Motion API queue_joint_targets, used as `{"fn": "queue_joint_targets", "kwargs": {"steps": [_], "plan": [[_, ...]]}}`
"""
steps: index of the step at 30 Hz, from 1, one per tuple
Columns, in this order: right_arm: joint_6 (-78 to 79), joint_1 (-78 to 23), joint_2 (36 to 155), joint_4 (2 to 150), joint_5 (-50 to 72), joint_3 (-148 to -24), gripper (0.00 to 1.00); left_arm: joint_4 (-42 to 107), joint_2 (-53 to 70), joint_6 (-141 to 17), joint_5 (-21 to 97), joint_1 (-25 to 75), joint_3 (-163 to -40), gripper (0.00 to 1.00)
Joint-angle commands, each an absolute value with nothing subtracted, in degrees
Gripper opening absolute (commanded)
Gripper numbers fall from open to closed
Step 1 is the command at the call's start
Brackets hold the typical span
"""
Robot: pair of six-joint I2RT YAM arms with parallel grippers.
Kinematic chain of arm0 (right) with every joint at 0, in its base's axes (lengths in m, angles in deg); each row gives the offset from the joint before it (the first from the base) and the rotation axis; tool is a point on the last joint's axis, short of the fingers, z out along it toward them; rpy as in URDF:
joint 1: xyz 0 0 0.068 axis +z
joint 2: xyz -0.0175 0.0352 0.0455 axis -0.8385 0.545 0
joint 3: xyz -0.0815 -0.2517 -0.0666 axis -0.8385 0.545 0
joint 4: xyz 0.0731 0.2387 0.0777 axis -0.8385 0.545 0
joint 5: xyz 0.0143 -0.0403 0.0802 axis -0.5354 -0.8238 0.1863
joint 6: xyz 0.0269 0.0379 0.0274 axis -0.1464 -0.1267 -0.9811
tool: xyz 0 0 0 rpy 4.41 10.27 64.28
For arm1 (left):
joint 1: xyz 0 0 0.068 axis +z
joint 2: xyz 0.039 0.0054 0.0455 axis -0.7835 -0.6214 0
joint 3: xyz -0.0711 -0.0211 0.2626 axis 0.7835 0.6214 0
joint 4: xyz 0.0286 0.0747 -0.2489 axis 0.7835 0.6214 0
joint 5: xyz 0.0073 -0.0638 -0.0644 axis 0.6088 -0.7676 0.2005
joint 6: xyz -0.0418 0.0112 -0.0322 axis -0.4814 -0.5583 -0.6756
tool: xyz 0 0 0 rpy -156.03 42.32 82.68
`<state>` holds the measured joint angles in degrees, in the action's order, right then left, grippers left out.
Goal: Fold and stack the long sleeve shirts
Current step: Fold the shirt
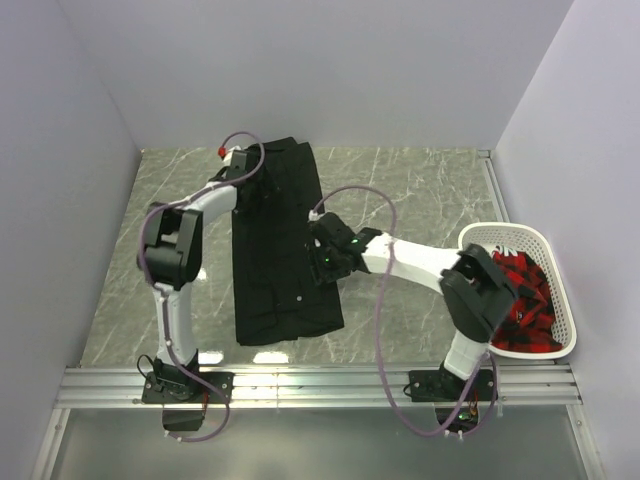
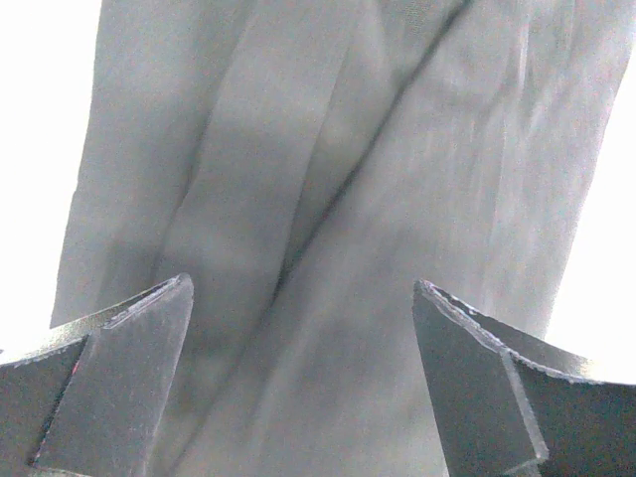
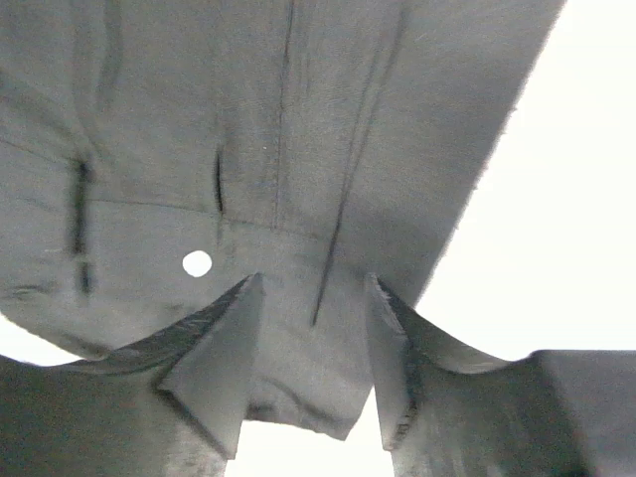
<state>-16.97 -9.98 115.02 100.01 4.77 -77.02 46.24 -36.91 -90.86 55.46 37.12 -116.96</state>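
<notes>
My left gripper (image 2: 300,288) hangs wide open and empty over the eleven o'clock corner of the black long sleeve shirt (image 1: 280,270), which lies on the table (image 1: 430,200) as a folded strip. My right gripper (image 3: 313,280), half open at its three o'clock edge, straddles the cloth unpinched, apparently poised for the next fold.

You have the black long sleeve shirt (image 1: 285,250) lying as a long folded strip on the marbled table (image 1: 420,200). Your left gripper (image 1: 245,185) is at its far left edge and your right gripper (image 1: 322,245) at its right edge. The white basket (image 1: 500,232) on your right holds red and black cloth (image 1: 520,300).
</notes>
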Motion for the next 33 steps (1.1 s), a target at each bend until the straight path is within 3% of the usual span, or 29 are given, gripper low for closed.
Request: {"fn": "queue_joint_targets", "kwargs": {"steps": [1,5,10,15,20,33], "plan": [[-19.25,-11.27,104.98,98.73,0.45,-74.88,0.55,47.89,-22.82,-93.49,55.36,36.90,-110.99,0.99],[-23.12,-12.15,96.64,98.28,-1.22,-70.21,0.59,51.57,-7.99,-96.22,56.85,36.90,-101.76,0.99],[-28.57,-14.70,91.26,100.56,1.14,-64.32,0.71,58.95,5.31,-95.79,55.54,36.90,-88.67,0.99],[-30.15,-14.79,88.01,101.27,2.90,-58.79,0.71,66.34,21.83,-99.20,50.72,36.90,-71.56,0.99],[-32.00,-14.79,88.97,98.82,7.65,-53.95,0.68,71.27,33.34,-103.42,45.61,36.90,-62.12,0.97],[-34.11,-13.56,93.28,95.47,10.90,-51.65,0.66,78.83,30.21,-115.82,46.22,27.33,-57.89,0.79]]}}
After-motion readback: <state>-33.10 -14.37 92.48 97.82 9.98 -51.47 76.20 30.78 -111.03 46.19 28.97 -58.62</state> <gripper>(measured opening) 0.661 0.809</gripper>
